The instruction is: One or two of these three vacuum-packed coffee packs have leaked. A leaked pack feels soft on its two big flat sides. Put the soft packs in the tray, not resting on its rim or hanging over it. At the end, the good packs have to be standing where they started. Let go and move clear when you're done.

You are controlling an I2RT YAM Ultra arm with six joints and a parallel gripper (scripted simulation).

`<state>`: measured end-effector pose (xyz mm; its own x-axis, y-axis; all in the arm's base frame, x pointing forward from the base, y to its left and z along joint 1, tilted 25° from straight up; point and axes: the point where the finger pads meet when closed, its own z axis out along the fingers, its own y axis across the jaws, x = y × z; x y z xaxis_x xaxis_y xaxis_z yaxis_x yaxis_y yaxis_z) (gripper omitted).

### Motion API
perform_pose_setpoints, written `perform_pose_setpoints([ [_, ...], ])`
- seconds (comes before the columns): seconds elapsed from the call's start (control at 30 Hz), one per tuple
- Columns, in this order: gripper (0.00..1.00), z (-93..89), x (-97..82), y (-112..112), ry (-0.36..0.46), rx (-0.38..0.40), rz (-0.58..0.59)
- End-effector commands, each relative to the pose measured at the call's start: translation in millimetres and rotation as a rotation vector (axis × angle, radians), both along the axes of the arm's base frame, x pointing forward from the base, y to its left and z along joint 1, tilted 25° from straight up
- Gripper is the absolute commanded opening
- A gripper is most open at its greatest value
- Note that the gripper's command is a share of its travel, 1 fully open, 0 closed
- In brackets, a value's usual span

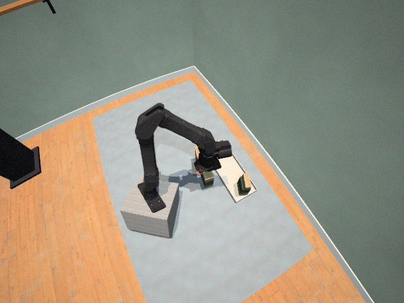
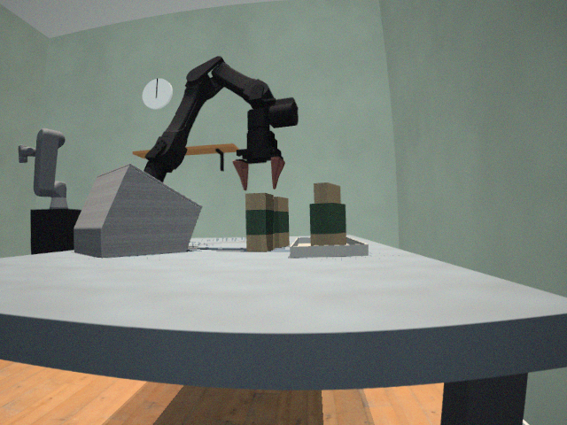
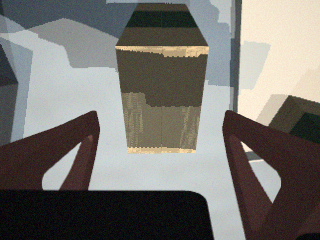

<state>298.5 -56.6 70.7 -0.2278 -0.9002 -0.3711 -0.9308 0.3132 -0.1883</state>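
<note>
Three tan coffee packs with green bands stand upright. One pack (image 1: 207, 180) (image 2: 259, 221) (image 3: 162, 95) stands on the table just left of the tray. My gripper (image 1: 204, 172) (image 2: 260, 187) (image 3: 161, 119) is open and empty, and hangs directly above this pack with a finger on each side of its top, apart from it. A second pack (image 1: 196, 151) (image 2: 282, 221) stands behind it, partly hidden by the arm in the top view. The third pack (image 1: 244, 184) (image 2: 327, 214) (image 3: 300, 122) stands inside the shallow white tray (image 1: 230, 171) (image 2: 327, 251) (image 3: 280, 60).
The arm is mounted on a grey block (image 1: 148, 215) (image 2: 132, 214) left of the packs. The tray lies near the table's right edge (image 1: 280, 177). A black stand (image 1: 16, 160) and a grey robot (image 2: 45, 159) are off the table at the left.
</note>
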Motion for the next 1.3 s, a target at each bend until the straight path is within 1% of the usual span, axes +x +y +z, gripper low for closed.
perform_pose_setpoints([
  [0.0, 0.78, 5.3, 4.5, -3, -0.017, 0.0, -0.01],
  [0.93, 0.78, 5.1, 8.6, -3, -0.019, -0.002, -0.007],
  [1.0, 0.78, 0.5, 7.8, -1, -0.013, 0.001, -0.004],
  [1.1, 0.78, -10.5, -0.4, 5, 0.016, 0.013, 0.0],
  [1.27, 0.78, -18.3, 1.6, 7, 0.017, 0.01, 0.0],
])
